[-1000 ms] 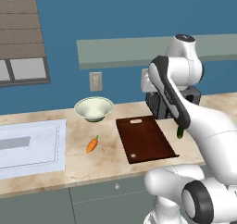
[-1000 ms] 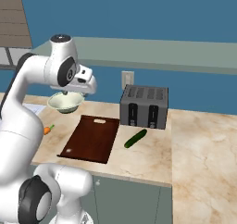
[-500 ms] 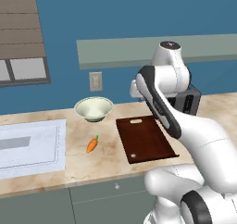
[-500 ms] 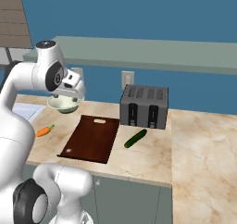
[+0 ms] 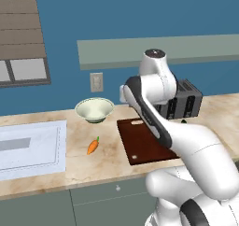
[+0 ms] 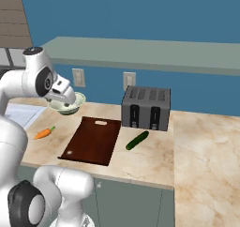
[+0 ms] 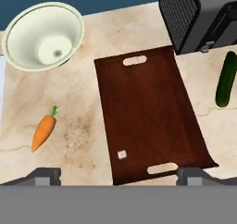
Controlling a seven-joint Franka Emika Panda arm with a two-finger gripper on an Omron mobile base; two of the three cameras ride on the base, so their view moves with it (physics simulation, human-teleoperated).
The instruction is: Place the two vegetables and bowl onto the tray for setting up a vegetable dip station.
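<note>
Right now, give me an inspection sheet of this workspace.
Surface: beige marble counter, white sink area at its left end.
Job's things: tray bare; bowl upright beyond its far left corner; carrot on the counter left of the tray; cucumber on the counter right of it, in front of the toaster.
Clutter: dark toaster behind the tray.
Grippers: gripper above the tray, fingers wide open, holding nothing.
Cables: nothing seen.
Surroundings: blue wall, shelf, wall outlets.
</note>
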